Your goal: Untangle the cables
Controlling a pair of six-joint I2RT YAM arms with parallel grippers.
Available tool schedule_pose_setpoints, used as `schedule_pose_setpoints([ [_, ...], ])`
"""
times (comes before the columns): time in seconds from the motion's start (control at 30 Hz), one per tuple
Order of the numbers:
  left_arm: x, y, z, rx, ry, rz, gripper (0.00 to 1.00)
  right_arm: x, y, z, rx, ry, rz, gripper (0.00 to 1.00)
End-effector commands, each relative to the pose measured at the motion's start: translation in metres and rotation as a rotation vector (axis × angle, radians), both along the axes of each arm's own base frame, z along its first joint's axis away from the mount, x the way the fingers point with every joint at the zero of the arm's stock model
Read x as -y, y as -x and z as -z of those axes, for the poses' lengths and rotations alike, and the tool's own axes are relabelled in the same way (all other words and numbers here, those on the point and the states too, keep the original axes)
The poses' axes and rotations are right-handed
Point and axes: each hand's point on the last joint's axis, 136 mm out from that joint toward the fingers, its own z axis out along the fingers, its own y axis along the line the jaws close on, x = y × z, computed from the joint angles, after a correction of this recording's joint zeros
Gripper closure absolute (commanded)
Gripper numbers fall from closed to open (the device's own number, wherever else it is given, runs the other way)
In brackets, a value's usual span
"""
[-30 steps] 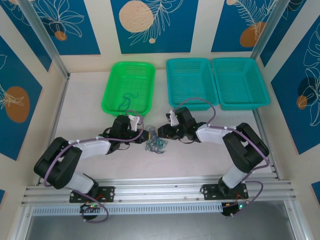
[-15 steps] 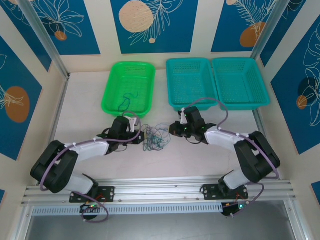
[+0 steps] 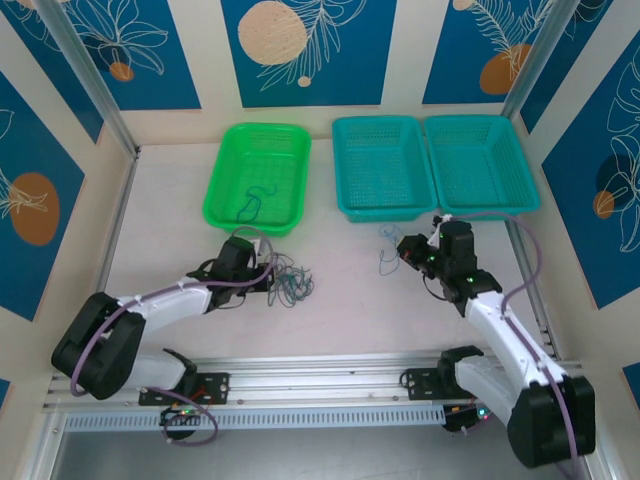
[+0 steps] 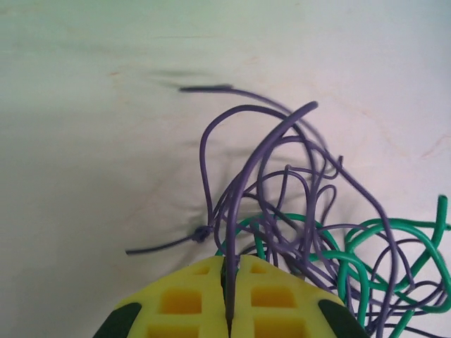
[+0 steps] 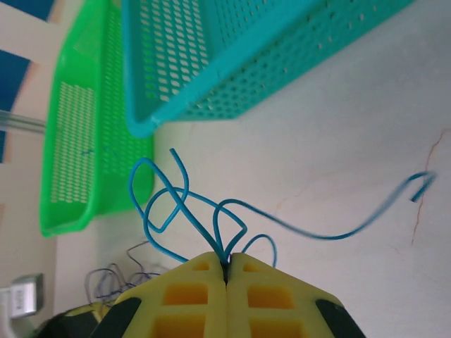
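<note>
While the left arm reaches low over the bench [image 3: 170,230] and the right one is held higher, the left tool [image 4: 229,274] is closed, its yellow pads [image 4: 183,301] pinching a purple wire [image 4: 243,186] that rises from the seam between them. That wire belongs to a tangle [image 3: 293,283] of purple loops and a green wire [image 4: 402,222], which lies on the bench just right of this tool, in front of the green basket [image 3: 222,180]. The right tool [image 5: 225,266] is closed too, clamped on a blue wire [image 5: 220,243]; the wire curls in a few loops beyond the tool, and one long end trails off to the right above the bench. This blue wire is well apart from the tangle, just in front of the near teal basket [image 3: 345,175]. A second teal basket [image 3: 525,170] touches that one on its right. Inside the green basket lies one more dark wire [image 3: 252,200]
</note>
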Motion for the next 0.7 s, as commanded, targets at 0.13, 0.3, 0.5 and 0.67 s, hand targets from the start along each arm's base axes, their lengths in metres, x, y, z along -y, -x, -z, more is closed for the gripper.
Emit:
schedule_pose_setpoints([
  [0.13,-0.001,0.006,-0.024,0.063,0.040,0.037,0.64,-0.026,0.018,-0.049,0.085,-0.108,-0.154,1.00],
  [0.3,-0.002,0.007,-0.076,0.203,0.102,0.041,0.26,-0.061,0.028,-0.088,0.186,-0.085,-0.294,1.00],
  [0.5,-0.012,0.023,-0.142,0.329,0.136,0.062,0.17,-0.123,0.029,-0.136,0.332,0.023,-0.445,1.00],
  [0.67,-0.018,0.039,-0.191,0.414,0.221,0.053,0.13,-0.187,0.003,-0.167,0.433,0.130,-0.557,1.00],
])
